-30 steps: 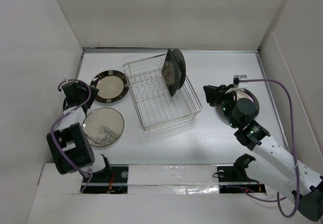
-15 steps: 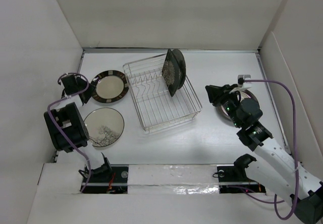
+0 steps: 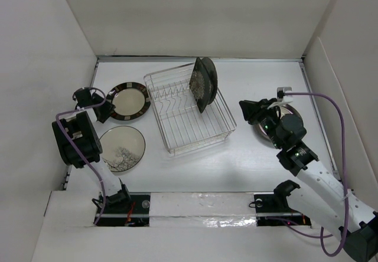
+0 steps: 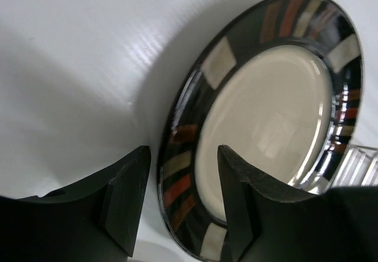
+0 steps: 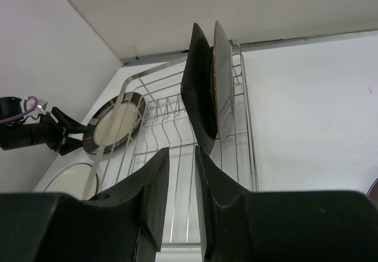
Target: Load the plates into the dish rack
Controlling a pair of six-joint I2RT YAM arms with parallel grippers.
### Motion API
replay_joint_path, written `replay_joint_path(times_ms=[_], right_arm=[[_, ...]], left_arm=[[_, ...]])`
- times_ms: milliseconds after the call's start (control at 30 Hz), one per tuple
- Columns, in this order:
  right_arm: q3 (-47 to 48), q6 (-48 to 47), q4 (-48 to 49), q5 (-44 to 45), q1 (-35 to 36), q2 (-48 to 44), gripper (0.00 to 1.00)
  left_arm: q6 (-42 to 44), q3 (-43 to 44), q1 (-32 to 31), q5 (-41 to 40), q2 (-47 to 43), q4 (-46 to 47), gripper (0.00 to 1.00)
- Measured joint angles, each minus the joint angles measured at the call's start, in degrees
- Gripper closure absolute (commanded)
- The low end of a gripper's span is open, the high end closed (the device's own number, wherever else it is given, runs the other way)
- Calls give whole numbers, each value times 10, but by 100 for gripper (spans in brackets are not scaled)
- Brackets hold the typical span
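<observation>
Showing the bench from above: two plates stand upright in the dish rack; a striped-rim plate and a tree-pattern plate lie flat. Left wrist view: left gripper, spread, straddles the striped rim, apparently for an edge pinch. Right wrist view: right gripper, narrowly parted, empty, faces the rack.

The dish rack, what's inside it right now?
Two dark plates stand upright together at the far end of the dish rack; its other prong rows look bare. The rear plate's face is mostly hidden.
</observation>
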Motion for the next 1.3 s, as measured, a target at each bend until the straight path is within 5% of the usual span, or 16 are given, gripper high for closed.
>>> replay_joint_path(times_ms=[400, 500, 600, 800, 1300], right_arm=[[0, 1, 0, 0, 0, -6, 71], [0, 1, -1, 0, 0, -6, 71], [0, 1, -1, 0, 0, -6, 71], [0, 1, -1, 0, 0, -6, 71], [0, 1, -1, 0, 1, -5, 71]], left_arm=[[4, 4, 0, 20, 23, 28, 65], [4, 4, 3, 20, 26, 32, 78], [0, 3, 7, 34, 28, 42, 100], [-5, -7, 7, 26, 14, 55, 100], [27, -68, 8, -124, -187, 50, 100]])
